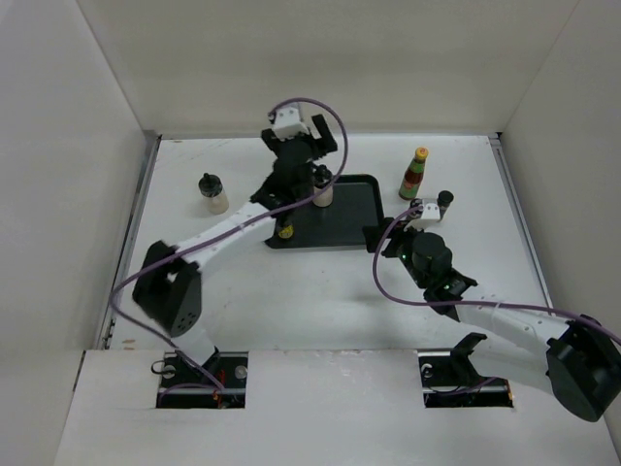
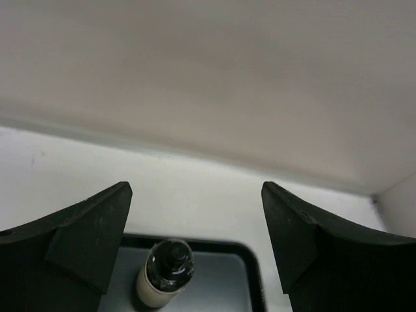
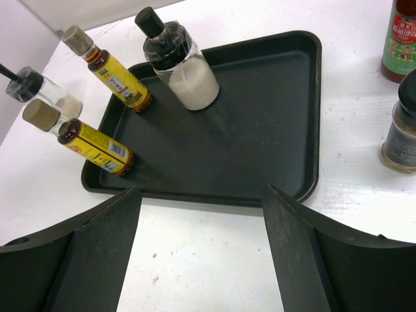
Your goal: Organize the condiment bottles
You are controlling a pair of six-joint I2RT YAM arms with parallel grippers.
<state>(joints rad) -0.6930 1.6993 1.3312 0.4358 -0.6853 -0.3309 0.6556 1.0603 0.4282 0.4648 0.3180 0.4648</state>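
A stubby pale black-capped bottle (image 1: 323,190) stands in the black tray (image 1: 354,218). My left gripper (image 1: 318,160) is open and empty above it. In the left wrist view the bottle (image 2: 166,276) sits low between the fingers, and the gripper (image 2: 195,240) is clear of it. Two slim yellow-labelled bottles (image 3: 120,81) (image 3: 97,143) stand at the tray's (image 3: 260,143) left side beside the pale one (image 3: 182,68). A second pale bottle (image 1: 212,193) stands outside the tray. The red bottle (image 1: 414,175) and one dark jar (image 1: 444,202) stand right of it. My right gripper (image 3: 201,247) is open and empty. The other dark jar is partly hidden by my right gripper in the top view.
White walls close in the table on the left, back and right. My left arm (image 1: 228,233) reaches diagonally across the tray's left part. My right arm (image 1: 505,320) lies along the front right.
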